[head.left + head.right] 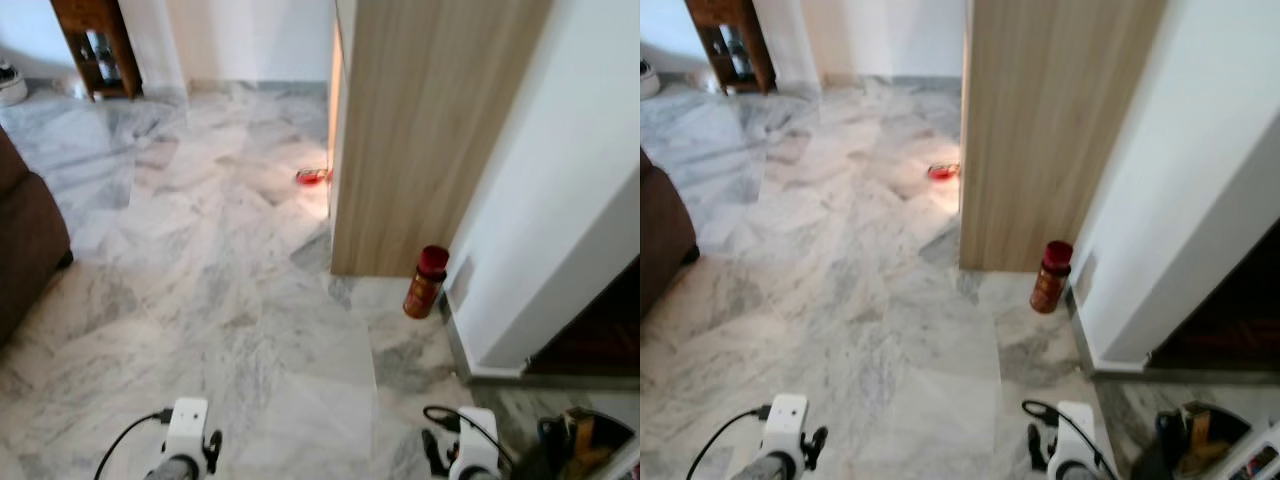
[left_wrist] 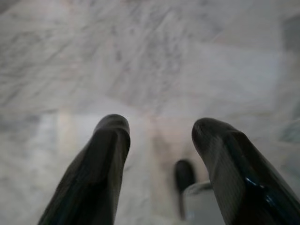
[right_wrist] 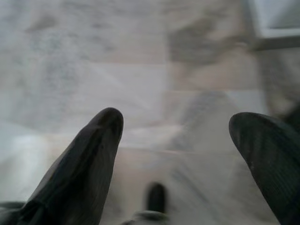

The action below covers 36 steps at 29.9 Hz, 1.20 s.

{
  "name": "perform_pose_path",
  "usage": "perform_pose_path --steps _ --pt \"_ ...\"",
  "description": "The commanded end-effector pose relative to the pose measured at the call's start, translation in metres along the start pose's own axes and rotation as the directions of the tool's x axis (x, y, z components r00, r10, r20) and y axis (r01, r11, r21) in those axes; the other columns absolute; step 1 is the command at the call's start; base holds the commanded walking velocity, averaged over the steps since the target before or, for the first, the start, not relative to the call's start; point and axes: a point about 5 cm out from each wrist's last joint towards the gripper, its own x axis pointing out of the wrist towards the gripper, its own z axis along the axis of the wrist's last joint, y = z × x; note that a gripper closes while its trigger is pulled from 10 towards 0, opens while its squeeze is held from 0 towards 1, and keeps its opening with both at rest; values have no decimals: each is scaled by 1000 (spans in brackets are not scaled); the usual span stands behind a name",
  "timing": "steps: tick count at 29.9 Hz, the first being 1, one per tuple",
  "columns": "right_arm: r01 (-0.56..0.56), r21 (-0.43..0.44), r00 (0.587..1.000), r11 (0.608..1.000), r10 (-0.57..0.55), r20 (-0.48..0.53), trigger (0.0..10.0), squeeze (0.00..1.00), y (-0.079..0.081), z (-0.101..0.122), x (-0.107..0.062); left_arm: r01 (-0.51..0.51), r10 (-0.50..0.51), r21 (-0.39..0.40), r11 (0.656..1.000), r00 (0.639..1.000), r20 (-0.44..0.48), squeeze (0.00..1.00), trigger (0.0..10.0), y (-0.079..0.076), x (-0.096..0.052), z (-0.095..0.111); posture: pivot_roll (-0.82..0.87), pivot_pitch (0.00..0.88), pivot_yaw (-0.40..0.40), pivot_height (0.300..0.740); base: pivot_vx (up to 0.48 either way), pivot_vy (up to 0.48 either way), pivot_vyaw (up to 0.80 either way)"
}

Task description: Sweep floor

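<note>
arms: silver, white wrist blocks | black cables looped at wrists | left gripper (image 2: pixel 159 136), right gripper (image 3: pixel 176 136): long glossy black jaws

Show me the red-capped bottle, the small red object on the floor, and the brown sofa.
red-capped bottle (image 1: pixel 426 283), left eye view, its body
small red object (image 1: pixel 312 177), left eye view, its middle
brown sofa (image 1: pixel 25 240), left eye view, its side

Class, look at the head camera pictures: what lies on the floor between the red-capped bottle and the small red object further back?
The corner of the wooden panel stands between the bottle and red object; otherwise bare marble floor, in both eye views.
</note>
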Motion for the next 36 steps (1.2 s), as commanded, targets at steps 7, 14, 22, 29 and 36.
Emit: perform_pose_path --steps 7,14,22,29,36 --pt "31 -8 1000 999 -31 1 10000 0 -11 -1 -2 11 -11 2 1000 1000 6 0 10000 -5 1 3 42 24 -10 740 372 0 0" --pt "36 6 999 999 -36 5 10000 0 -11 -1 -2 9 -9 -1 1000 1000 6 0 10000 -4 2 3 43 42 -9 740 373 0 0" --pt "42 11 999 999 -42 0 10000 0 -12 -3 -3 4 -4 -5 1000 1000 -4 0 10000 -3 1 1 44 53 -9 740 372 0 0" --pt "43 17 999 999 -43 -5 10000 0 -13 -5 -3 -4 3 -2 1000 1000 -8 0 10000 -1 1 0 44 54 -8 740 365 0 0" --pt "47 14 999 999 -47 -11 10000 0 -14 -5 -3 -12 11 -5 1000 1000 -10 0 10000 -1 1 0 46 55 -10 740 50 0 0"
